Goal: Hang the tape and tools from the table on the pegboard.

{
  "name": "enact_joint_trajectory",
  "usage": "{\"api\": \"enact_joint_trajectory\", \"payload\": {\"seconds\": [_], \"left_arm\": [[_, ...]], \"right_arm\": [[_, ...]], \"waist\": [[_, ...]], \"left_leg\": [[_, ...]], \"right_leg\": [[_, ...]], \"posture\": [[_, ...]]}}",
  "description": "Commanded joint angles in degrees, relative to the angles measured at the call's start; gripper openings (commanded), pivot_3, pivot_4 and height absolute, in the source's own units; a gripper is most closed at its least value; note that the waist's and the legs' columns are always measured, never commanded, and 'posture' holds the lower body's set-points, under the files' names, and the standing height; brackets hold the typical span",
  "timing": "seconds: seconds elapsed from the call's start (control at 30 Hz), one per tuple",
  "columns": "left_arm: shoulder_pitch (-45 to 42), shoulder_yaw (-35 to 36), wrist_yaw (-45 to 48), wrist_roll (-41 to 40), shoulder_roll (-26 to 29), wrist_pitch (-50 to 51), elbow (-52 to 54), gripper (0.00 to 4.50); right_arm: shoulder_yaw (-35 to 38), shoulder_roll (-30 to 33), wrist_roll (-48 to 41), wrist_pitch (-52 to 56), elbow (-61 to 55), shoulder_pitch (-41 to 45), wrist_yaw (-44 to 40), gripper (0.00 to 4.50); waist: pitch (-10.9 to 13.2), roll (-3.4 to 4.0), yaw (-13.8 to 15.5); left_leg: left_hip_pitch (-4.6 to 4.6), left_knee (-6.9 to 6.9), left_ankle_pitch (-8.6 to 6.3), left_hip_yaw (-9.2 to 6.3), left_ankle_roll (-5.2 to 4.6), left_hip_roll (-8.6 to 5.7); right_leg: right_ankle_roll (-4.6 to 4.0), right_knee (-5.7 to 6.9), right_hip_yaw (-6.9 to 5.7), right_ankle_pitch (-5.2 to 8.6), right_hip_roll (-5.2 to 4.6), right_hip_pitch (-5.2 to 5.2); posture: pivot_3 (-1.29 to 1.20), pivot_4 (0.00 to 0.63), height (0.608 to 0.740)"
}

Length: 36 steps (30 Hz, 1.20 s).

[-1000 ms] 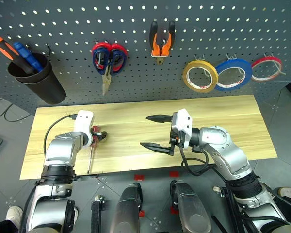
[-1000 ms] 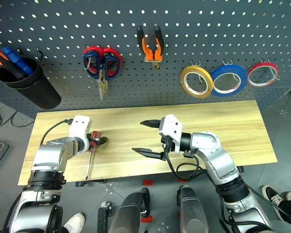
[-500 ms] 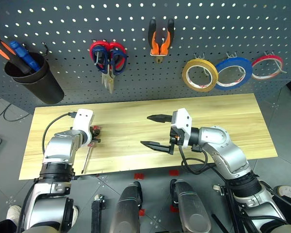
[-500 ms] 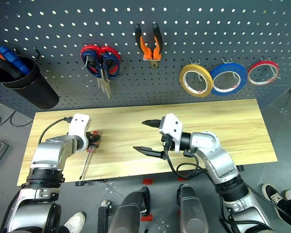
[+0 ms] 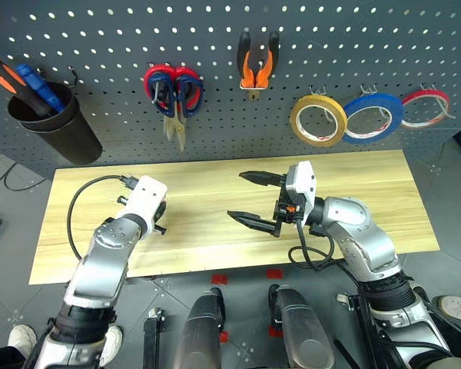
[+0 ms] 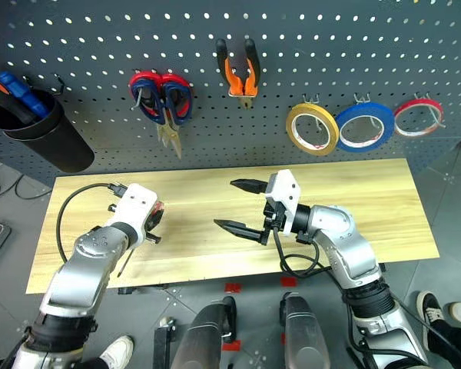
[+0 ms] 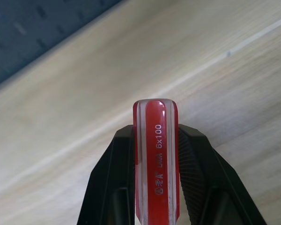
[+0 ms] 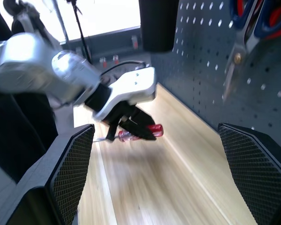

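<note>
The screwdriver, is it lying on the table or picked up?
Picked up: the left tool is shut on the screwdriver, above the table.

1. The long table (image 5: 369, 192) is light yellowish wood planks, smooth and matt.
2. Above the table, the dark grey perforated pegboard (image 5: 100, 31) looks matt, probably painted metal.
3. The slim screwdriver (image 7: 155, 159) has a glossy red handle of clear-edged plastic.
4. The left gripper's black fingers (image 7: 194, 178) are matt with ribbed pads.
5. The dark-blue-handled scissors (image 5: 173, 96) on the pegboard have bare steel blades.
</note>
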<state>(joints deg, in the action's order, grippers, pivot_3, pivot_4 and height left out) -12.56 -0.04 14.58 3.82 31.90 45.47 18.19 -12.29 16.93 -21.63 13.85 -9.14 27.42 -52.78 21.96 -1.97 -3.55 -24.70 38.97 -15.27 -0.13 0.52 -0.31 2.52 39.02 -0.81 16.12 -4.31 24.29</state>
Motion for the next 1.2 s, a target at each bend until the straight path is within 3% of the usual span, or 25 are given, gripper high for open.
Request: {"api": "enact_joint_trajectory", "payload": {"seconds": [0.03, 0.27, 0.53, 0.83, 1.2], "left_arm": [[3.1, 0.9, -6.7, 6.4, -1.2, -3.8, 10.8, 0.93], [2.4, 3.4, -14.1, 13.7, -3.3, -11.5, 19.6, 0.93], [-15.1, 7.6, -14.9, 15.8, 0.2, -18.7, 12.5, 0.93], [-31.0, 13.3, -17.6, 11.9, -1.4, -20.7, -2.3, 0.93], [-33.2, 16.0, -17.6, 5.0, -6.2, -19.6, -9.3, 0.93]], "right_arm": [[2.0, -1.0, -2.4, -1.8, -3.6, -0.5, 0.6, 4.5], [4.2, -3.5, -4.2, -2.3, -3.6, 0.6, 2.7, 4.5], [5.2, -6.7, -2.2, -6.4, 1.0, 4.8, 5.0, 4.5], [4.9, -7.2, -0.7, -8.9, 4.3, 6.2, 5.9, 4.5], [5.0, -6.9, 0.3, -9.2, 5.3, 6.7, 5.9, 4.5]], "waist": [[-1.1, -0.07, 0.1], [-5.1, -0.23, 0.4], [-7.6, -0.45, 1.1], [-8.1, -0.51, 1.0], [-8.1, -0.49, 0.5]], "left_leg": [[-0.02, 0.0, 0.01, -0.01, 0.01, 0.0], [-0.03, -0.04, 0.0, -0.03, 0.01, -0.02], [-0.02, -0.04, 0.0, 0.01, 0.01, -0.07], [-0.02, 0.0, 0.0, 0.05, 0.0, -0.06], [-0.02, 0.04, 0.0, 0.04, 0.01, -0.07]], "right_leg": [[-0.01, -0.01, -0.02, 0.0, 0.01, 0.01], [-0.01, -0.05, -0.06, 0.0, 0.04, -0.03], [-0.01, -0.05, -0.06, -0.02, 0.18, -0.04], [-0.01, -0.03, -0.04, -0.02, 0.23, -0.03], [-0.01, 0.02, -0.04, -0.02, 0.22, -0.02]], "posture": [[-0.14, 0.231, 0.74], [-0.12, 0.162, 0.74], [-0.11, 0.146, 0.74], [-0.11, 0.153, 0.74], [-0.12, 0.168, 0.74]]}}
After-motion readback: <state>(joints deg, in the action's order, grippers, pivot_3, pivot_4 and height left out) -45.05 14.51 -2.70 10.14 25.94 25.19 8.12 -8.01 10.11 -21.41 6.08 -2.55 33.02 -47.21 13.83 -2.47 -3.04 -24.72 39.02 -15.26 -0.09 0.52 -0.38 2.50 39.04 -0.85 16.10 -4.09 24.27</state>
